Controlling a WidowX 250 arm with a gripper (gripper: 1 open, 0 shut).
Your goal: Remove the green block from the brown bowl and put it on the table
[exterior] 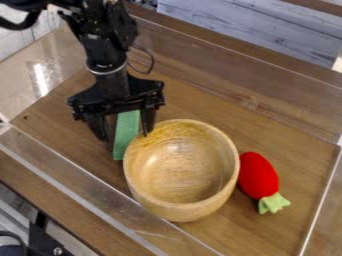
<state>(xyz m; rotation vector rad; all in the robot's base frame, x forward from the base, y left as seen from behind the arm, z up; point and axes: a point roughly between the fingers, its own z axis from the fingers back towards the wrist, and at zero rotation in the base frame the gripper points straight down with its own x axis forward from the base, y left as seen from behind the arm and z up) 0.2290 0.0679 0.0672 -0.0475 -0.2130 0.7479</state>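
Broadly, the table gives its widest working room toward the far side, while the near-left edge is fenced by a clear wall running close past the bowl. The brown bowl sits near that wall, leaving a narrow strip beside its rim, so a sideways retreat there looks cramped. The gripper reaches down at the bowl's far-left rim, its fingers spread either side of the block, seemingly to let it go; whether one still brushes it, I can't tell. On the bowl's other side lies the red strawberry toy, a reason to keep clear of that flank. The green block is outside the bowl, just beside its rim, apparently on the table; contact with the rim is unclear. Lifting straight up before swinging away would best avoid nudging block or bowl.
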